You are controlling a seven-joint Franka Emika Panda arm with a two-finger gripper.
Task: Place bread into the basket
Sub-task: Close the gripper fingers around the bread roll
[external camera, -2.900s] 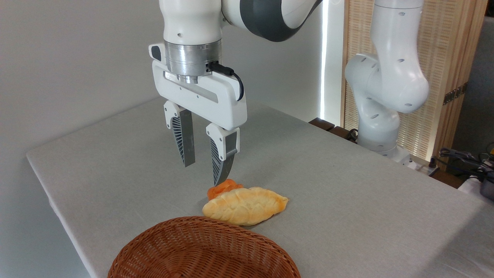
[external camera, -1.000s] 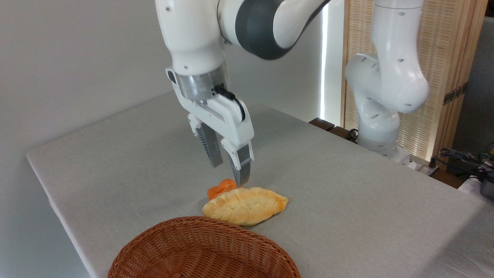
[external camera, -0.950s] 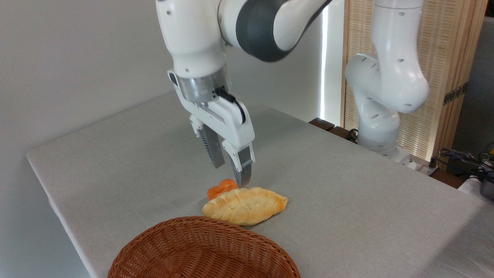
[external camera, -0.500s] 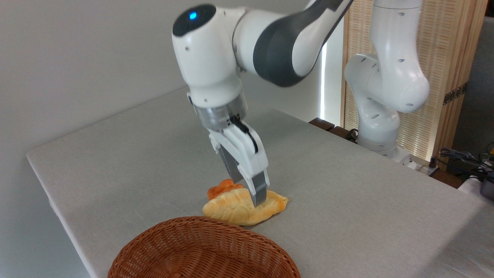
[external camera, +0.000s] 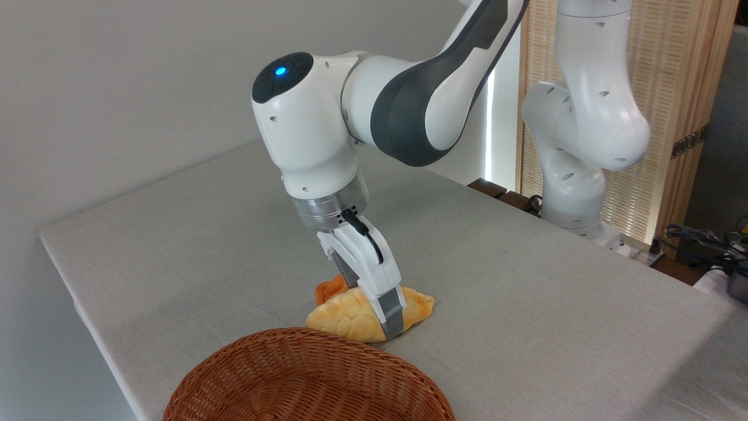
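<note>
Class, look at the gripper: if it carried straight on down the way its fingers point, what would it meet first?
The gripper already straddles the bread, so the table likely comes first, just beneath. Depth from this single view is uncertain.

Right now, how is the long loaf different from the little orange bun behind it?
The loaf is long, pale golden and ridged; the bun is small, orange and mostly hidden behind it. The end effector straddles the loaf, not the bun. Both lie on the table, outside the basket.
</note>
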